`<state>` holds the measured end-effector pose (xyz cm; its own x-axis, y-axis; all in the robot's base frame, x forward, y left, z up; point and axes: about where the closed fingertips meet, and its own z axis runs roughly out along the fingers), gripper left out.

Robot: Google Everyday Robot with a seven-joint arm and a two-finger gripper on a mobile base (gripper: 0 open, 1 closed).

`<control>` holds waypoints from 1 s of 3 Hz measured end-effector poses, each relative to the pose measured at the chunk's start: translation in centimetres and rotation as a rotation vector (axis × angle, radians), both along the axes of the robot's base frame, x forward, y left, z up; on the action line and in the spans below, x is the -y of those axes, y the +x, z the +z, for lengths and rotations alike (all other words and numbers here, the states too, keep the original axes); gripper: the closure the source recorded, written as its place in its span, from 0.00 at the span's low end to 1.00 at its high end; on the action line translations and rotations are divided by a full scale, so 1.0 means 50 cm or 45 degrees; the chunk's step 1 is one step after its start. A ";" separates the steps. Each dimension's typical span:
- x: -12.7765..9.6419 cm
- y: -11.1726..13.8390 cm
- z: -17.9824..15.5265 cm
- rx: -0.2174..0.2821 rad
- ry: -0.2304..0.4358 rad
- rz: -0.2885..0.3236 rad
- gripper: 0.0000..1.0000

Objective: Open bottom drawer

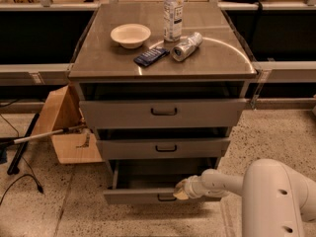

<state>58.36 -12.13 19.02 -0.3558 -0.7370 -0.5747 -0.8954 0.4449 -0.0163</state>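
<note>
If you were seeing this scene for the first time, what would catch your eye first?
The big white arm at lower right stands out, its gripper at the handle of the bottom drawer, which is pulled out. Next, the cabinet top, carrying a bowl, an upright bottle and a can on its side.

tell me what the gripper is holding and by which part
The gripper is at the front of the bottom drawer, beside its black handle; whether it grips the handle cannot be told.

Open floor (148,222) fronts the bottom drawer (131,196), end effector (179,191) at its front.
</note>
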 end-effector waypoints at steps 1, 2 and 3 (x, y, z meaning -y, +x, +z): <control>0.000 0.000 0.000 0.000 0.000 0.000 0.83; 0.000 0.000 0.000 0.000 0.000 0.000 0.60; -0.001 -0.021 -0.003 0.010 0.004 0.002 0.59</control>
